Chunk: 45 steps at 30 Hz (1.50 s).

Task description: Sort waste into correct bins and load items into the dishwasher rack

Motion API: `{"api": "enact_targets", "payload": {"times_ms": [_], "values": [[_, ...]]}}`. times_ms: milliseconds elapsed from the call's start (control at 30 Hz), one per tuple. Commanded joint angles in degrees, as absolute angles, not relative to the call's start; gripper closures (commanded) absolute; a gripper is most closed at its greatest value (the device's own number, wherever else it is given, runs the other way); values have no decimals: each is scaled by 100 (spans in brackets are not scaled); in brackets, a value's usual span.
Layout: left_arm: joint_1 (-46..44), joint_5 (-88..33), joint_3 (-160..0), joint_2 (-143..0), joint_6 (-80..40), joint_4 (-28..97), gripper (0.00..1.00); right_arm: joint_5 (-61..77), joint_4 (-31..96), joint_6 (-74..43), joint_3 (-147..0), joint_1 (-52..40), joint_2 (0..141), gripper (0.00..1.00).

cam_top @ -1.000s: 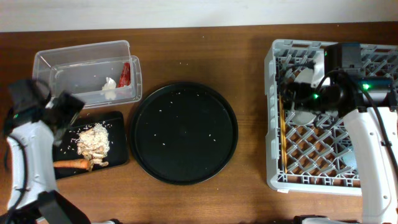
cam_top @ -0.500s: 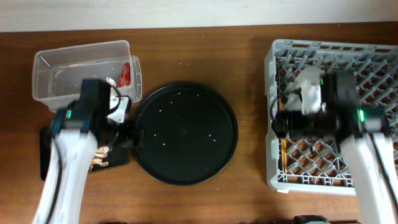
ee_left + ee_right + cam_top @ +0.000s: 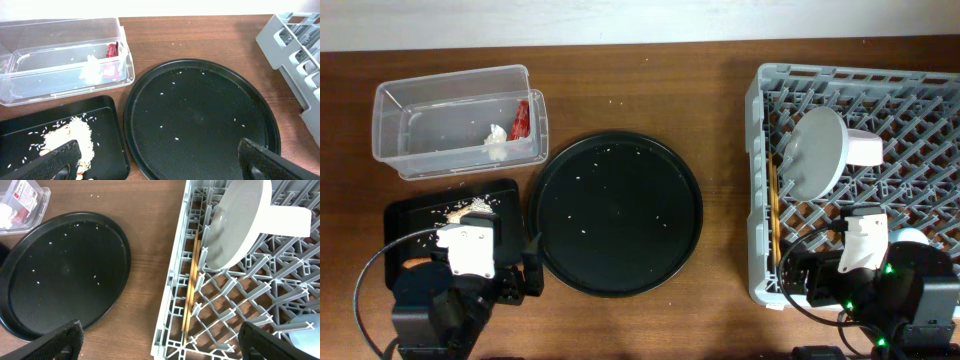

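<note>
The clear tub (image 3: 400,105) holds the red wrapper (image 3: 521,118) and the white tissue (image 3: 496,140); both also show in the left wrist view, wrapper (image 3: 111,50) and tissue (image 3: 91,67). The food scraps (image 3: 470,207) lie in the shallow black tray (image 3: 405,215); my left arm hides the carrot. The grey rack (image 3: 756,180) holds the upright plate (image 3: 812,150), the white bowl (image 3: 865,150), the chopsticks (image 3: 775,215) and the blue cup (image 3: 305,335). My left gripper (image 3: 160,167) is open and empty at the near rim of both trays. My right gripper (image 3: 165,347) is open and empty at the rack's front-left corner.
The large round black tray (image 3: 615,215) lies between the shallow tray and the rack, dotted with rice grains. Both arms are raised at the table's front edge. Bare wood runs between the round tray and the rack.
Both arms have pulled back to the front edge: the left from over the tub and trays, the right from over the rack. The plate and bowl now show uncovered in the rack.
</note>
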<state>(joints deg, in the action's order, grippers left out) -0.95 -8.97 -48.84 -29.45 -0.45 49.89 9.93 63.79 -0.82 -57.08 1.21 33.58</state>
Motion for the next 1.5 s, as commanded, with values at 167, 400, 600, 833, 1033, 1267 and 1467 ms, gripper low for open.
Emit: {"api": "enact_targets", "payload": {"times_ms": [167, 400, 600, 833, 1033, 1267, 1467], "values": [[-102, -873, -4836, -2923, -82, 4976, 1, 829, 5874, -32, -5280, 89, 2534, 2], [-102, -873, -4836, -2923, -82, 4976, 1, 720, 3876, 21, -2705, -349, 23, 2], [-102, -873, -4836, -2923, -82, 4976, 1, 722, 1057, 21, -989, -349, 21, 2], [-102, -873, -4836, -2923, -82, 4976, 1, 746, 207, 683, -32, -349, 21, 2], [-102, -875, -4836, -2923, -82, 4976, 1, 742, 381, 534, -32, -346, 25, 2], [-102, -873, -4836, -2923, -82, 4976, 1, 742, 381, 534, -32, -346, 25, 2], [-102, -875, -4836, -2923, -82, 4976, 1, 744, 381, 534, -32, -346, 25, 2]]}}
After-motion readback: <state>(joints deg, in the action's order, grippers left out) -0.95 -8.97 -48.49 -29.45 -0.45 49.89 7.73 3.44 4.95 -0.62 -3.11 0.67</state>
